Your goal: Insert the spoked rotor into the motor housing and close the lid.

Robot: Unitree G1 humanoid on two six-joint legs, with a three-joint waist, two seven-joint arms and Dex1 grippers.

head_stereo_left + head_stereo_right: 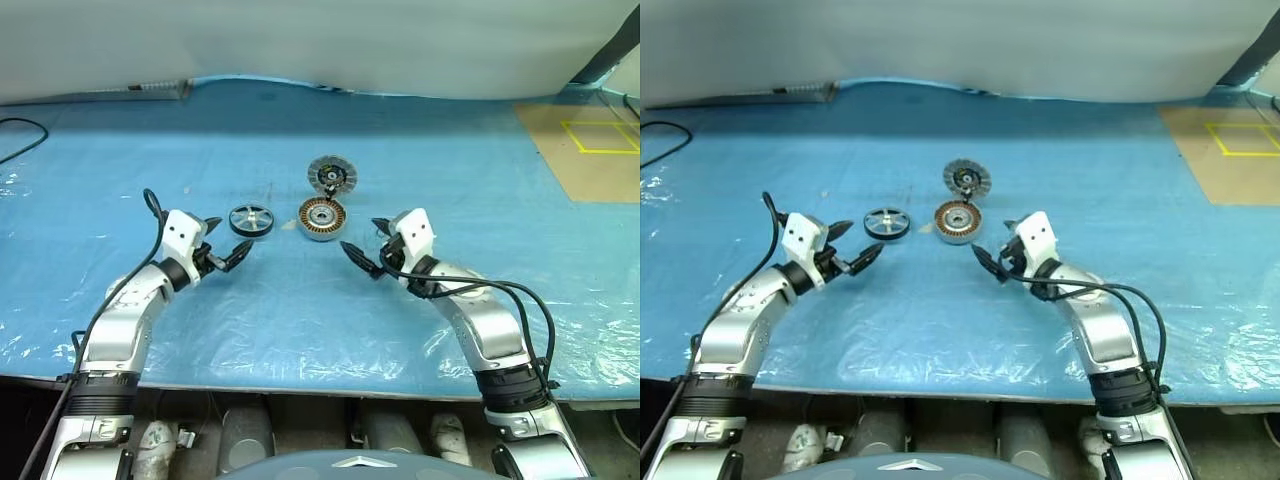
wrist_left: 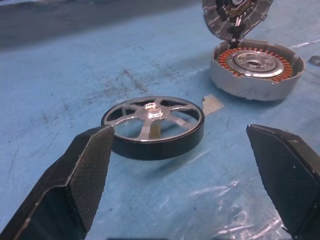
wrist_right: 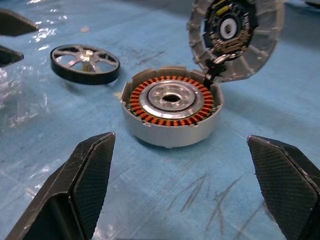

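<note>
Gaping wide and empty, the left gripper (image 1: 228, 256) lines up on the spoked rotor (image 1: 251, 220) lying flat just ahead, while the right gripper (image 1: 366, 250), equally wide, faces the motor housing (image 1: 322, 218), its lid (image 1: 332, 176) hinged upright behind. Risk: the fingers could skid that low rim across the slick blue sheet (image 1: 300, 320), or nudge the lid shut early.

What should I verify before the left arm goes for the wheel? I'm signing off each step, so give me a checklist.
1. Left gripper open, empty: ok.
2. Spoked wheel flat on the blue sheet, ahead of the left fingers: ok.
3. Motor housing uncovered, centre bare: ok.
4. Lid swung up at the housing's far edge, out of the way: ok.
5. Right gripper open, facing the housing, not touching: ok.
6. Wheel's underside: cannot tell.
</note>
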